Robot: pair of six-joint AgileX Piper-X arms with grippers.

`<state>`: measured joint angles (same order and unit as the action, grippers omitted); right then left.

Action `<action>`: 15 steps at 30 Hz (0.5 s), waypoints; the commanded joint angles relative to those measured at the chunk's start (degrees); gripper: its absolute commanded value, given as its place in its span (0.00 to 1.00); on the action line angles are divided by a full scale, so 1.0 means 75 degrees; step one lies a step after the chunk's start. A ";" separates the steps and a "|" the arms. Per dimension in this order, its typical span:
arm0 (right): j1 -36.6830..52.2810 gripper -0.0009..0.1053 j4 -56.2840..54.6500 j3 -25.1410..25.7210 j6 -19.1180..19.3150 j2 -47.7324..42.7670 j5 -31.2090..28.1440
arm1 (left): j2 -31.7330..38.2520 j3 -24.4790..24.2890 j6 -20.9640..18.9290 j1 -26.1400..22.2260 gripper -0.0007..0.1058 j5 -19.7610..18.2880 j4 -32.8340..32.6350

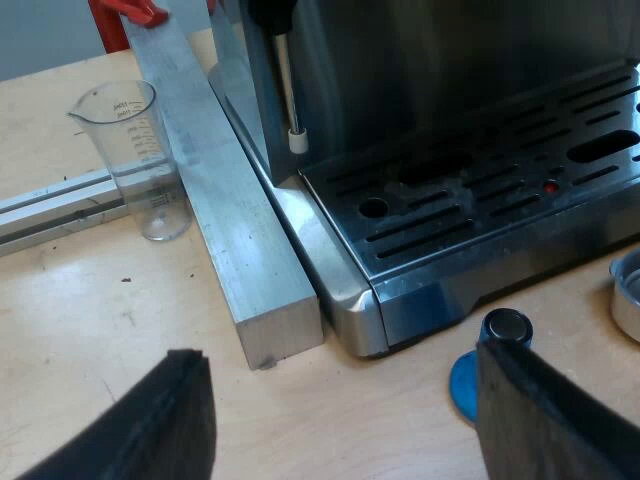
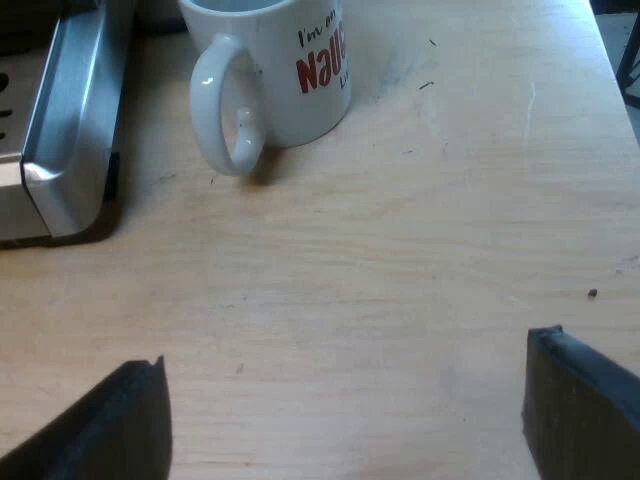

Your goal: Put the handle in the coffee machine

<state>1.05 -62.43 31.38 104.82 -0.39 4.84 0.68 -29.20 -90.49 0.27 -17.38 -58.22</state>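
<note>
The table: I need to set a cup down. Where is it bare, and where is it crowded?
Bare: the wood between the right gripper and the mug, beside the espresso machine; also the patch between the measuring glass and left gripper, along the aluminium bar. Crowded: the machine's front corner, where the blue tamper and metal holder sit.

The espresso machine (image 1: 420,80) is big, shiny and made of metal. Its drip tray (image 1: 480,215) lies flat at the bottom, with long slots, a round hole and a small red dot. A thin steam pipe (image 1: 287,90) with a white tip hangs straight down by the tray's edge. What looks like the metal holder (image 1: 627,295) sits on the wooden table (image 1: 80,330), just beside the tray (only its round cup rim can be seen).
</note>
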 commanded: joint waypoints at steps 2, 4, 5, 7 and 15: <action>-0.0006 0.64 0.0063 0.0069 -0.0285 -0.0345 0.0019 | 0.1029 -0.0018 -0.0084 0.0025 0.56 -0.0060 0.0051; -0.0006 0.56 0.0038 0.0163 -0.0442 -0.0345 0.0019 | 0.1029 -0.0114 -0.0084 0.0025 0.56 -0.0060 -0.0035; -0.0006 0.54 0.0002 0.0205 -0.0442 -0.0345 0.0019 | 0.1029 -0.0156 -0.0084 0.0025 0.56 -0.0060 -0.0089; -0.0006 0.52 -0.0181 0.0401 -0.0440 -0.0308 0.0019 | 0.1029 -0.0326 -0.0084 0.0025 0.56 -0.0085 -0.0306; -0.0006 0.62 -0.1510 0.1394 0.0074 0.0441 0.0265 | 0.0547 -0.0744 -0.0084 0.0025 0.61 -0.0988 -0.0702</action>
<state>1.05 -72.44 40.79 104.05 2.48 5.71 0.68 -34.21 -90.49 0.27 -23.20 -63.41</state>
